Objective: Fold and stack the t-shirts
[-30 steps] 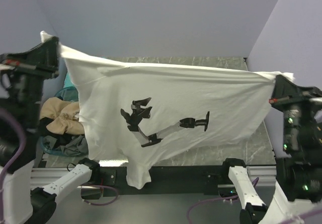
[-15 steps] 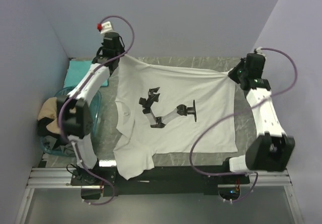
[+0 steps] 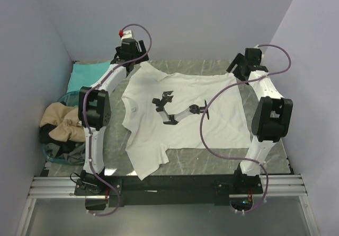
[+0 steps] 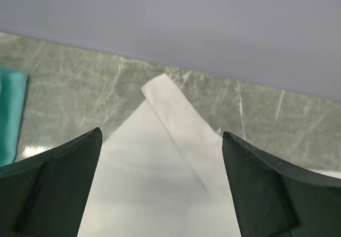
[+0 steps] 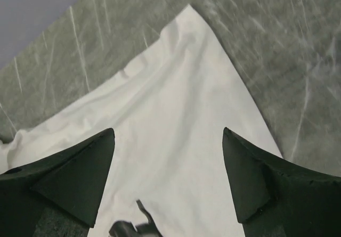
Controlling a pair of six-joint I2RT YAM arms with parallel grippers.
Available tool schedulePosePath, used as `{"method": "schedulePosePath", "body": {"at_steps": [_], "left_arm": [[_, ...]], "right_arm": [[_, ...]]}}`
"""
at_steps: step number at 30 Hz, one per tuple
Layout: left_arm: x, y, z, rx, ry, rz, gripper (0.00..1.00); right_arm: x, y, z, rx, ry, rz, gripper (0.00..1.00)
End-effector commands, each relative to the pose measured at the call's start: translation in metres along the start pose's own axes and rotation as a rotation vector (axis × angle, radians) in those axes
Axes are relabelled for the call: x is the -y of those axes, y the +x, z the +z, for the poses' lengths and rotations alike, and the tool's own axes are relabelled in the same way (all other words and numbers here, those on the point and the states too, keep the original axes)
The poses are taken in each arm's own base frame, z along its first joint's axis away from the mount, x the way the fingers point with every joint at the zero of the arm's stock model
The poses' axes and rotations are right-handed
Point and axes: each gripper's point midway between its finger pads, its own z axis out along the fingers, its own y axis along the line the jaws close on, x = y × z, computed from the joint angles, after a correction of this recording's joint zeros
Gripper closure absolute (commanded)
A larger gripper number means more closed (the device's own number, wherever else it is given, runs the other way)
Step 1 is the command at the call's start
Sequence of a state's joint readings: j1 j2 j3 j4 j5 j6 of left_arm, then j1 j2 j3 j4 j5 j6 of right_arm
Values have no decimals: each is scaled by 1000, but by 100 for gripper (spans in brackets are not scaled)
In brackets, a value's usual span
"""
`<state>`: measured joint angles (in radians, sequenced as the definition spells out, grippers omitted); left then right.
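Note:
The white t-shirt [image 3: 183, 124] lies spread flat on the marble table, black print up, one sleeve hanging toward the near edge. My left gripper [image 3: 137, 61] hovers open over its far left corner [image 4: 160, 178], the cloth lying on the table below the empty jaws [image 4: 160, 136]. Over the far right corner [image 5: 176, 114] my right gripper [image 3: 238, 67] also stands open [image 5: 168, 133], holding nothing. A teal t-shirt [image 3: 87, 72] lies folded at the far left [image 4: 10, 109]. The tan t-shirt [image 3: 61, 122] sits bunched in the bin at the left.
The clear blue-tinted bin [image 3: 50, 154] stands at the table's left edge with dark cloth under the tan one. Purple walls close in the back and both sides. Purple cables loop off both arms, the right one over the shirt's right part [image 3: 204, 132].
Both grippers have opened and let go of the white t-shirt's far corners. The shirt, stretched taut before, has settled flat on the table.

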<state>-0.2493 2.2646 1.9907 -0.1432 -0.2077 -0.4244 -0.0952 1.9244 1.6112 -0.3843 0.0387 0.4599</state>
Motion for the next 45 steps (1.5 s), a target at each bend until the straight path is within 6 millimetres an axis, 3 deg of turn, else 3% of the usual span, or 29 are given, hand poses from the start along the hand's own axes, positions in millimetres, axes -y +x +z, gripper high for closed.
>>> {"method": "schedulePosePath", "body": {"at_steps": [1, 3, 4, 5, 6, 7, 8, 10, 11, 12, 13, 14, 15, 16, 19, 25, 31, 38, 45], "left_arm": [[31, -75, -69, 157, 70, -3, 1], [29, -68, -92, 125, 43, -18, 1], [26, -57, -100, 87, 30, -16, 1], [21, -46, -115, 57, 15, -26, 1], [25, -37, -125, 38, 14, -30, 1], [17, -19, -140, 8, -4, -55, 1], [17, -7, -149, -11, -3, -63, 1], [27, 20, -166, -65, 48, -77, 0], [28, 46, -182, -126, 86, -109, 1], [36, 60, -193, -154, 119, -123, 0], [30, 87, -207, -197, 132, -136, 1], [32, 101, -216, -215, 152, -148, 0], [45, 112, -226, -221, 202, -161, 1], [45, 126, -233, -242, 215, -166, 1], [31, 171, -254, -328, 199, -188, 1], [-21, 218, -271, -377, 78, -146, 1], [-52, 241, -277, -376, -16, -173, 1], [-101, 245, -267, -360, -190, -202, 1], [-112, 245, -248, -391, -171, -274, 1]], "right_arm": [[-11, -28, -48, 123, -36, 20, 12], [-5, -6, -52, 79, -42, 32, 12], [-5, -4, -63, 87, -57, 36, 12], [4, 18, -61, 43, -46, 43, 12], [7, 27, -65, 32, -47, 46, 12], [8, 29, -76, 42, -56, 49, 12], [20, 53, -76, -3, -33, 51, 12], [24, 64, -91, -4, -46, 65, 12], [33, 86, -91, -40, -33, 66, 12], [36, 93, -95, -46, -35, 70, 12], [38, 98, -103, -46, -38, 76, 12], [43, 116, -104, -86, -36, 90, 12], [47, 124, -106, -101, -32, 95, 12], [45, 131, -110, -121, -51, 105, 12], [44, 165, -113, -215, -100, 116, 12], [58, 204, -110, -304, -70, 107, 12], [81, 230, -106, -364, 12, 87, 12], [95, 243, -107, -397, 74, 82, 12], [100, 253, -100, -425, 98, 94, 13]]}}
